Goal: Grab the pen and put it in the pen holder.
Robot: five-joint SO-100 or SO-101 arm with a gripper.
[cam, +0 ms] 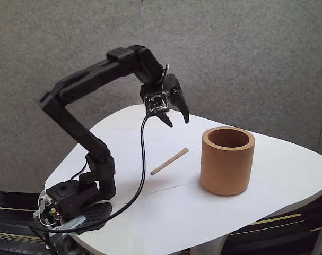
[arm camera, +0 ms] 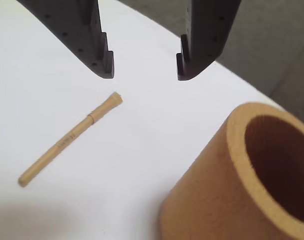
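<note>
Thin tan pen [arm camera: 71, 138] flat on white table [cam: 288, 175] — gripper [arm camera: 144, 75] jaws apart above, empty.

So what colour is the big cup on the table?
The cup is plain tan-orange, darker brown inside. It shows best in the wrist view.

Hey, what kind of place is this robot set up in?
Probably an office or lab corner: a grey fabric partition wall stands behind a rounded white table, where a small black arm is clamped, its open end effector above a pen.
</note>
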